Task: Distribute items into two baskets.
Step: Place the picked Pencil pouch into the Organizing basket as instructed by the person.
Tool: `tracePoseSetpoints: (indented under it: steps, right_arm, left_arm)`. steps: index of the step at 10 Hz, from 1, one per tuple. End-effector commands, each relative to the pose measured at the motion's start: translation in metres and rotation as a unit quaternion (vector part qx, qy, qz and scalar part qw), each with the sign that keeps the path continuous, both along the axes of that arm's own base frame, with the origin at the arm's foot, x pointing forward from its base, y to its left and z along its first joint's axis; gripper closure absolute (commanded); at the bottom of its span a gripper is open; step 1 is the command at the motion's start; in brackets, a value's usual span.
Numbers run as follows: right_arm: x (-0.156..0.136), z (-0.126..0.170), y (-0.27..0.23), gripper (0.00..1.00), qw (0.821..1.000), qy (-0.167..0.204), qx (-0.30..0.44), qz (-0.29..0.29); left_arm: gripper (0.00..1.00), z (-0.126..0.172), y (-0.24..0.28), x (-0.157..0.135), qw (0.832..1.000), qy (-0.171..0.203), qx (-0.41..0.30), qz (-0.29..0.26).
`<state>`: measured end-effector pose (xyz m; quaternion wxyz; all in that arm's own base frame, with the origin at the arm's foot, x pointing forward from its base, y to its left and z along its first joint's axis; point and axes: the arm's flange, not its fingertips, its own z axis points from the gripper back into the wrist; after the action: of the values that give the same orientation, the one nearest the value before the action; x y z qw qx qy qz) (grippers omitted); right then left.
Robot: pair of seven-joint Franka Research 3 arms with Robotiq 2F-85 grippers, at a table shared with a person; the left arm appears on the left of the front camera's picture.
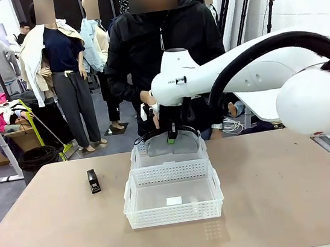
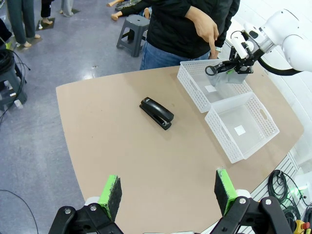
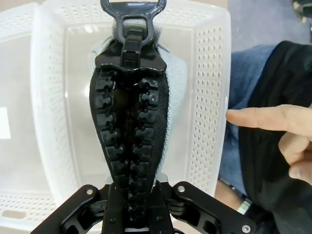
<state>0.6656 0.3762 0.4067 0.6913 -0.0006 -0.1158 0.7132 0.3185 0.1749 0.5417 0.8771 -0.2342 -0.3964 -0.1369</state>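
Grip first: right pincer [image 3: 134, 195] clamped shut on one end of the black band [image 3: 129, 117], folded double, with ridged teeth along both halves, grey padding [image 3: 173, 73] behind them and a ring loop at the far tip. Held over the far basket [image 1: 170, 153], the one next to the person, with the looped tip pointing sideways to the robot's left; cannot tell whether touching that basket's floor. White right arm [image 1: 237, 71] reaching in from the robot's right and across the middle. Near basket [image 1: 174, 210] pushed up against the far one, long side to long side and slightly askew, with a small white label [image 1: 174, 201] on its floor. Both alike: white, translucent, lattice walls, handle cut-outs in the short ends. Black block [image 1: 93, 180], stapler-like and closed, lying on the bare bench [image 1: 284, 193] on the robot's left of the near basket, apart from it and well apart from the band. Left pincer [image 2: 168, 195] spread wide, green pads [image 2: 111, 195] far apart, gripping nothing, hovering high above the bench on the robot's own side and looking down on block and baskets alike. Person's hand [image 1: 148, 98] at the far edge, forefinger stretched downward toward the far basket; in the right wrist view, fingertip just beside that basket's perforated wall, apart from band and pincer. Black jacket and blue jeans behind the hand.
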Motion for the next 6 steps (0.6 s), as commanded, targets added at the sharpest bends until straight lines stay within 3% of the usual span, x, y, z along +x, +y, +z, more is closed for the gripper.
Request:
tracePoseSetpoints:
  steps: [1, 6]
  right_arm:
    - [0.017, -0.008, 0.009, 1.00, 0.999, -0.014, -0.015, -0.025]
    - [0.017, -0.040, 0.013, 1.00, 0.999, 0.004, -0.006, -0.033]
  left_arm:
    - [0.00, 0.000, 0.001, 0.000, 1.000, -0.006, -0.006, 0.001]
    - [0.00, 0.000, 0.001, 0.000, 1.000, -0.006, -0.006, 0.001]
